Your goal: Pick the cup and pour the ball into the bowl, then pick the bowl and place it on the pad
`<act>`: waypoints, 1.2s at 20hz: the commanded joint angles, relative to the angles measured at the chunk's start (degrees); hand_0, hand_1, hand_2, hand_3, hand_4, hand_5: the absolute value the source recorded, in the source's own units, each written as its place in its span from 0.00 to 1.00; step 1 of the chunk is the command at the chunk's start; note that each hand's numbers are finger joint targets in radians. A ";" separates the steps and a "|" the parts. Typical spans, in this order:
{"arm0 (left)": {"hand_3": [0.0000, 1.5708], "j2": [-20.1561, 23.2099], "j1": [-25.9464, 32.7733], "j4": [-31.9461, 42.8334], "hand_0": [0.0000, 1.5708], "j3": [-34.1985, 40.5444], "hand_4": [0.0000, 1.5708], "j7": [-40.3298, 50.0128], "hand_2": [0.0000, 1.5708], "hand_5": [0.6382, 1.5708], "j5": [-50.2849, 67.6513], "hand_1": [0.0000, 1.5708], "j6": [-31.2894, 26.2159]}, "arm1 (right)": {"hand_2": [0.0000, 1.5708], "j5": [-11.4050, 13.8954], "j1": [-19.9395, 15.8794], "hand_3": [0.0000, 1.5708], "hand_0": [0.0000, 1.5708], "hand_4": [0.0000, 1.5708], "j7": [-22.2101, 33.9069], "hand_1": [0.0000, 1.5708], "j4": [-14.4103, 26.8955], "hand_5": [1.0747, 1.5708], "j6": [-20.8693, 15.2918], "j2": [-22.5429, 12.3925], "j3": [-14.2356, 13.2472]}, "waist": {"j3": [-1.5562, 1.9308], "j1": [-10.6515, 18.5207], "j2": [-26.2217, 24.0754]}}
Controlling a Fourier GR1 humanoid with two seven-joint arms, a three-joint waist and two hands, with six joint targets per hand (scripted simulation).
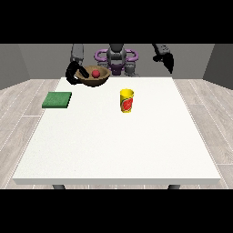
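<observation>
- The surface (113, 150) is a large white slab, wider at its near edge than at its far edge (as this view shows it).
- Two dark legs (58, 186) show under the surface's near edge.
- A pale plank floor (18, 98) lies around the surface.
- Grey walls (27, 59) rise behind the surface.

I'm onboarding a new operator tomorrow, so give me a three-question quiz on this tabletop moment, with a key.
1. True or false: the small red ball lies inside the brown wooden bowl.
2. What is next to the hand at the view's left? A) the yellow cup with a red label B) the bowl C) the flat green square pad
3. Fill in: the cup stands ___ on the white table.

Key: 1 true; 2 B; 3 upright.
</observation>
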 commanded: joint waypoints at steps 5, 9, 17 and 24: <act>0.00 -0.22 0.36 -1.68 0.00 0.82 0.63 3.68 0.00 0.83 0.21 0.00 1.81 | 1.00 -4.46 0.80 0.48 1.00 0.50 7.39 1.00 -6.72 1.00 11.30 -9.10 -3.79 | 0.29 -2.96 -1.71; 0.00 -0.18 0.15 1.50 0.00 1.57 0.66 -5.68 0.00 0.85 -0.47 0.00 1.41 | 1.00 -3.28 -0.06 0.43 1.00 0.50 8.74 1.00 -11.25 1.00 9.27 -8.84 -4.09 | 0.27 -2.89 4.95; 0.00 12.72 -3.80 -4.59 0.00 11.98 0.84 -4.09 0.00 0.97 10.90 0.00 -10.88 | 1.00 -9.60 3.51 0.00 1.00 0.59 -8.50 1.00 -2.95 1.00 14.37 -21.73 -16.10 | 0.34 4.14 13.60; 0.00 24.40 -4.35 3.97 0.00 21.30 0.81 -7.14 0.00 1.00 17.64 0.00 -21.15 | 1.00 -11.07 1.68 0.00 1.00 0.51 -11.57 1.00 -2.35 0.99 14.99 -23.85 -18.74 | 0.29 5.09 18.68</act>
